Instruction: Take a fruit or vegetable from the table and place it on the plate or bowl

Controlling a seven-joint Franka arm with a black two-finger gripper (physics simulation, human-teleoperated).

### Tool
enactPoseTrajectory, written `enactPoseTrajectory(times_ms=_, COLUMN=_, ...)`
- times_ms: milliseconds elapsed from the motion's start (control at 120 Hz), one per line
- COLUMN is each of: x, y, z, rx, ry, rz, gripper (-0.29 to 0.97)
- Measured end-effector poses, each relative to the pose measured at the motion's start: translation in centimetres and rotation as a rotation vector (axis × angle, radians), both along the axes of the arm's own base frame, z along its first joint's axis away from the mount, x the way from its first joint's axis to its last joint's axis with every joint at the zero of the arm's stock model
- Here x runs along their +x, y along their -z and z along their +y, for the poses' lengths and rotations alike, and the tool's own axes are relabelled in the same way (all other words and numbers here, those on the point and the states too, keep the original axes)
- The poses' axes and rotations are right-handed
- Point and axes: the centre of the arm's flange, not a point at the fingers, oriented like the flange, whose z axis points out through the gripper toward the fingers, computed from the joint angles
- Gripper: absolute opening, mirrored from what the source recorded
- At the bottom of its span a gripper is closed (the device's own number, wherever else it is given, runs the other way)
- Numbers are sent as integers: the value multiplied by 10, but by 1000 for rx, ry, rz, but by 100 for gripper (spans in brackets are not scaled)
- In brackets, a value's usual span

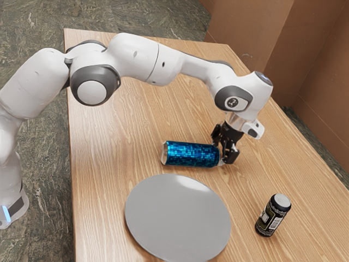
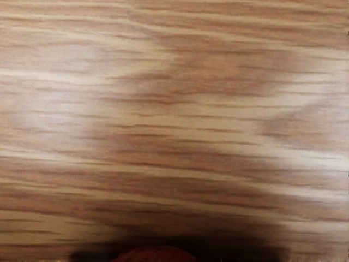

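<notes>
My gripper (image 1: 228, 151) hangs low over the wooden table (image 1: 109, 142), right beside the exterior view's right end of a blue patterned can (image 1: 190, 154) that lies on its side. In the wrist view a dark red, blurred thing (image 2: 155, 254) sits directly under my hand, ringed by shadow on the wood; what kind of thing it is I cannot tell. A flat grey round plate (image 1: 177, 215) lies near the table's front edge, a short way in front of the can and the gripper.
A small black bottle with a grey cap (image 1: 273, 214) stands upright to the exterior view's right of the plate. Brown cardboard walls (image 1: 305, 49) rise behind the table's far side. My arm's links span the table's middle from the upper left.
</notes>
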Motion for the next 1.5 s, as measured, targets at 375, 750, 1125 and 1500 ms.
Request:
enactPoseTrajectory(times_ms=375, x=-1, y=-14, z=-4, rx=0, ry=4, rz=-23, gripper=13)
enactPoseTrajectory(times_ms=750, x=-26, y=-84, z=-32, rx=7, ry=49, rz=-105, gripper=13)
enactPoseTrajectory(times_ms=1125, x=-149, y=-112, z=-135, rx=10, ry=217, rz=-51, gripper=13)
enactPoseTrajectory(times_ms=1500, x=-227, y=-106, z=-232, rx=23, ry=355, rz=-26, gripper=13)
